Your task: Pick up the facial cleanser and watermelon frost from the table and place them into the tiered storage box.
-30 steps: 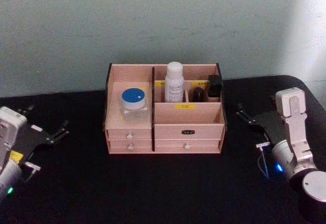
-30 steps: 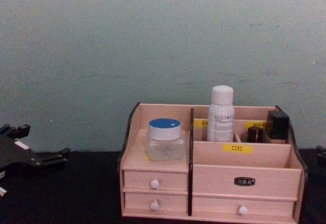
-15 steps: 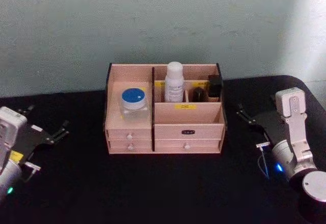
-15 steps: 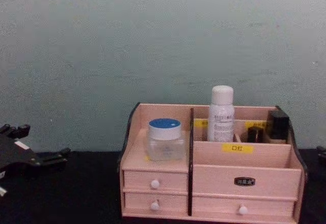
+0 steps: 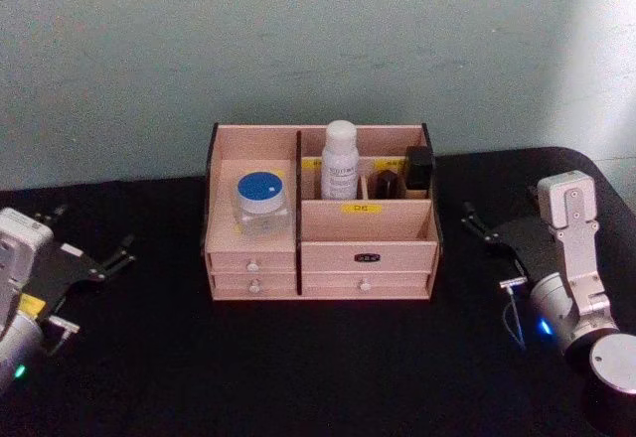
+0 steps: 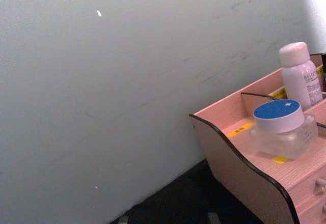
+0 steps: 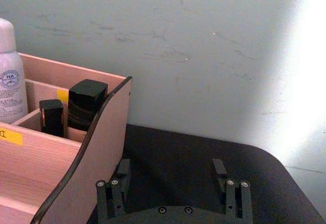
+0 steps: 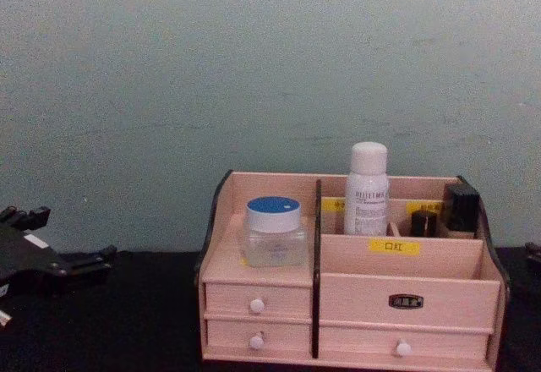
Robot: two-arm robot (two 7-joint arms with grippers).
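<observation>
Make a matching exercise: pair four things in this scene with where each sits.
Things:
1. blue-lidded jar
2. white bottle
3. left gripper
4. right gripper

Places:
A. over the table, right of the tiered storage box
B. box's left shelf
C. over the table, left of the box
D. box's back compartment

Pairs: 1-B, 2-D, 3-C, 4-A

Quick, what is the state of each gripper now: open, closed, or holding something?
Left gripper: open, holding nothing, over the black table left of the pale pink wooden storage box.
Right gripper: open, holding nothing, right of the box.
</observation>
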